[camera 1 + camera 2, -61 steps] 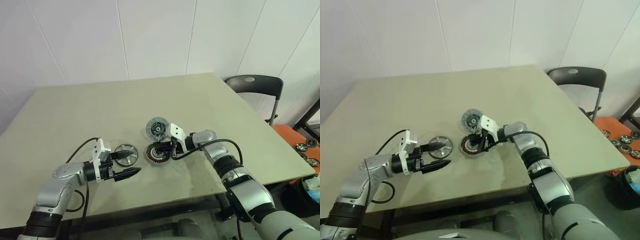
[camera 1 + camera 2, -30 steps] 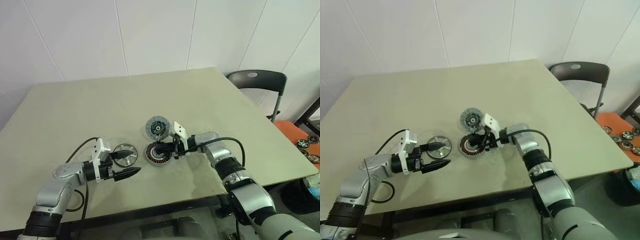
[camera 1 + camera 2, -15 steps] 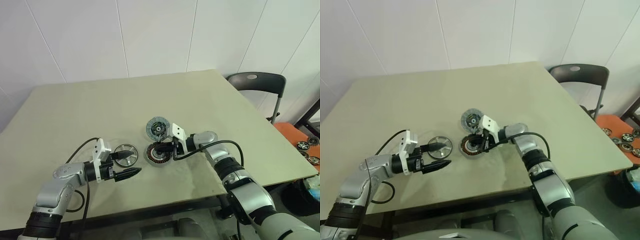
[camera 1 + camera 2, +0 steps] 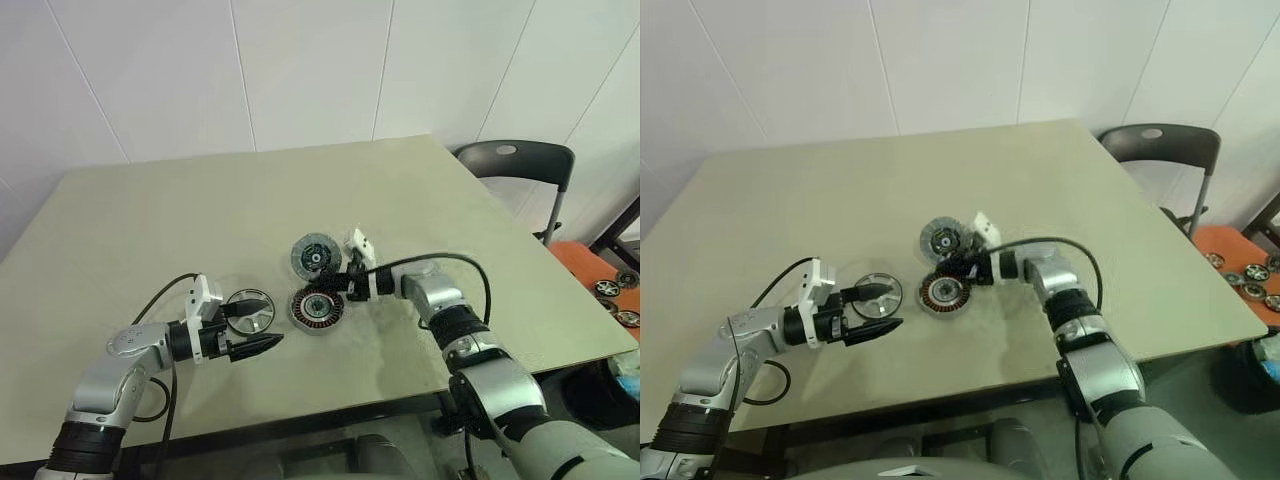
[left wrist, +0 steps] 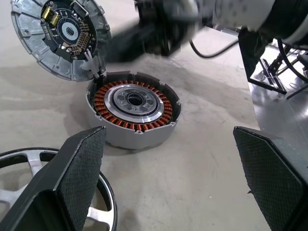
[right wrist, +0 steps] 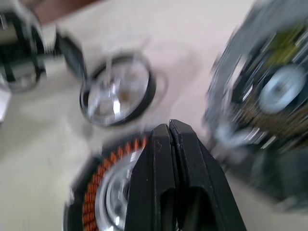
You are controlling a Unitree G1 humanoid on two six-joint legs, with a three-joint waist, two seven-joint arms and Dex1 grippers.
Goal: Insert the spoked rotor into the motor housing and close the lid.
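Observation:
The motor housing (image 4: pixel 317 308) lies open on the table, its copper windings showing around a silvery centre. Just behind it the grey-blue lid (image 4: pixel 314 257) lies with its green-and-black centre up. The spoked rotor (image 4: pixel 255 320) lies flat to the housing's left. My left gripper (image 4: pixel 272 322) is open, one finger over the rotor and the other nearer the table's front edge, touching nothing. My right gripper (image 4: pixel 324 285) is shut and empty, pointing left, with its tip above the far rim of the housing, beside the lid.
The beige table (image 4: pixel 180 220) has free room on all sides of the three parts. A dark chair (image 4: pixel 510 165) stands past the table's right corner. More round parts lie on an orange surface (image 4: pixel 610 290) on the floor at the right.
My right wrist has rolled, bringing its white mount on top, and its shut tip has shifted from over the housing toward the lid. The left arm has kept still.

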